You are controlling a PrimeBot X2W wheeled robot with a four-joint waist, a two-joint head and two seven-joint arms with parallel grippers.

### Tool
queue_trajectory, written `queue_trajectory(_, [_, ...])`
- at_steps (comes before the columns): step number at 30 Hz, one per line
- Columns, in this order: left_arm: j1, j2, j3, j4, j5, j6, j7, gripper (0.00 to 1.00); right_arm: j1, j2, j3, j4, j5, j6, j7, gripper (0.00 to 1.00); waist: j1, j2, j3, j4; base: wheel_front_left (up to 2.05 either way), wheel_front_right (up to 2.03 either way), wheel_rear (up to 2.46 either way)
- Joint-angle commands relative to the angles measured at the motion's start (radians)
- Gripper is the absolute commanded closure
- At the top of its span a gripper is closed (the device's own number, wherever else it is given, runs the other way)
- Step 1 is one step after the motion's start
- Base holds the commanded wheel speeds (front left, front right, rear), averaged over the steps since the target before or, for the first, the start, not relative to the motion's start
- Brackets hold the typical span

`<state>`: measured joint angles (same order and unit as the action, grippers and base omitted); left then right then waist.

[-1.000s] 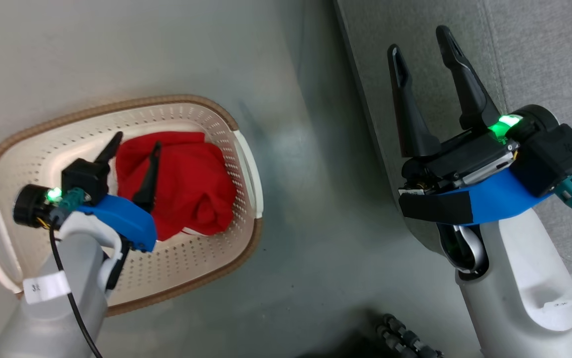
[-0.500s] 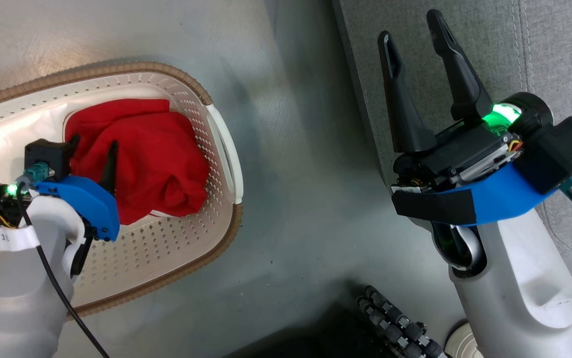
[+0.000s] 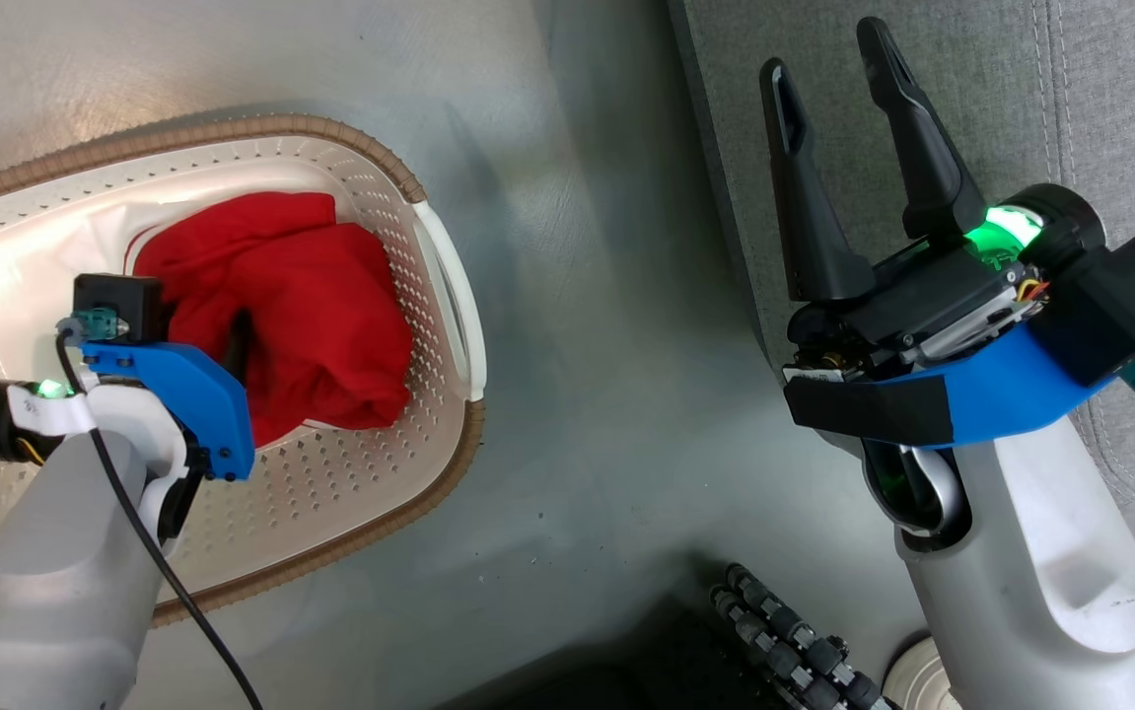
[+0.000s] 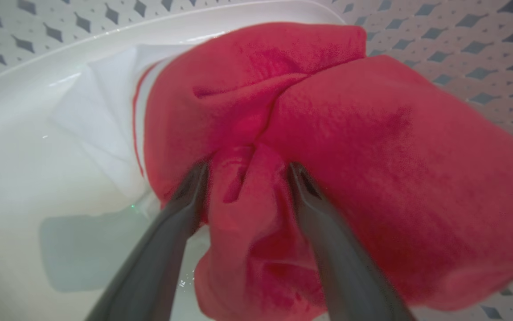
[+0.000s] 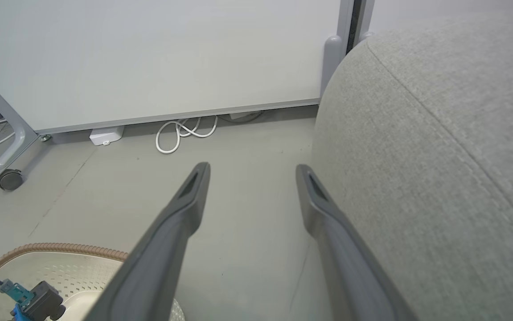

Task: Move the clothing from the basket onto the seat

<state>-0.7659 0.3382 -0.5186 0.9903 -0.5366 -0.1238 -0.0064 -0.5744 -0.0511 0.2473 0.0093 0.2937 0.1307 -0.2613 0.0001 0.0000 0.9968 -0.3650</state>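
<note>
Since half a second ago the left hand (image 4: 248,168) has sunk deeper, and its fingers now press into the clothing (image 3: 311,296). This is a bunched heap of soft red fabric, creased into thick folds, with a white part crossed by a thin red stripe on one side. A red fold stands between the spread fingers, which are not closed on it. The heap lies in the basket (image 3: 350,473), toward its handle end. The basket stands on the grey floor (image 3: 587,345) near the seat (image 3: 1021,99). The right hand (image 3: 823,47) hangs spread and empty at the seat's edge.
</note>
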Motion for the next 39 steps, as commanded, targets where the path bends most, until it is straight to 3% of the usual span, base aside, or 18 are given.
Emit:
queue_trajectory(1, [-0.016,-0.002,-0.004,0.004,-0.011,-0.004,0.019,0.0,0.003,0.001,-0.003,-0.003,0.006,0.0,-0.005,0.0,-0.0001,0.0,-0.001,0.0,0.0,0.0,0.0])
queue_trajectory(2, [-0.015,-0.004,-0.008,0.005,-0.015,-0.005,0.032,0.0,0.004,0.001,-0.003,-0.003,0.009,0.0,-0.005,0.0,-0.0001,0.0,-0.003,0.0,0.0,0.0,0.0])
queue_trajectory(3, [-0.014,-0.004,-0.013,0.004,-0.02,-0.006,0.042,0.38,0.003,0.001,-0.003,-0.003,0.009,0.0,-0.005,0.0,-0.0001,0.0,-0.004,0.0,0.0,0.0,0.0])
queue_trajectory(4, [-0.014,-0.004,-0.017,0.001,-0.023,-0.007,0.05,0.98,0.002,0.001,-0.002,-0.003,0.01,0.0,-0.005,0.0,-0.0001,0.0,-0.005,0.0,0.0,0.0,0.0])
queue_trajectory(18, [0.003,0.036,-0.069,-0.018,-0.091,-0.006,0.041,1.0,-0.019,0.001,0.01,0.003,0.019,0.0,-0.005,0.0,-0.0001,0.0,-0.013,-0.014,0.0,0.0,0.0])
queue_trajectory(25, [0.004,0.029,-0.1,-0.005,-0.127,-0.007,0.019,1.0,-0.026,0.001,0.014,0.023,0.013,0.0,-0.005,0.0,-0.0001,0.0,-0.046,-0.006,0.0,0.0,0.0])
queue_trajectory(39, [0.084,-0.057,-0.241,-0.026,-0.241,-0.007,-0.162,1.0,0.046,0.0,-0.014,0.137,-0.056,0.0,-0.005,0.0,-0.0001,0.0,-0.37,0.094,0.0,0.0,0.0])
